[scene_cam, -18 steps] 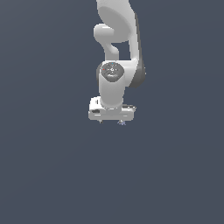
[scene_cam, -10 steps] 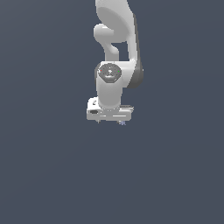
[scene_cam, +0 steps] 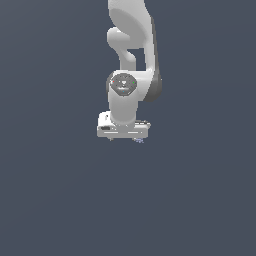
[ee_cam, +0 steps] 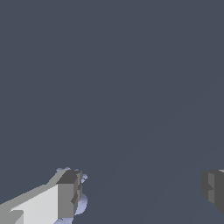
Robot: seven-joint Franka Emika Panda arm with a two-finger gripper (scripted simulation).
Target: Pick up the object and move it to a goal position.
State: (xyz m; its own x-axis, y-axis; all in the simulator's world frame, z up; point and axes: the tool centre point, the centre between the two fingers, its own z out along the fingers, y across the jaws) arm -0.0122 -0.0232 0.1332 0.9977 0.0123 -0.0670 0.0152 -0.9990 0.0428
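The object (scene_cam: 138,140) is a tiny pale blue-lavender spiky lump on the grey floor, just under the white gripper's edge on the exterior view's right. My gripper (scene_cam: 124,138) points straight down, close over the floor. In the wrist view the gripper (ee_cam: 140,192) is open, with its two grey fingertips (ee_cam: 69,192) far apart and nothing between them. The object (ee_cam: 82,204) peeks out from behind one fingertip and is mostly hidden by it. I cannot tell whether it touches that finger.
A plain dark grey floor (scene_cam: 200,200) fills both views. The white arm (scene_cam: 131,60) rises straight above the gripper. Nothing else is in view.
The gripper has sunk a little lower towards the floor. The object has stayed where it was.
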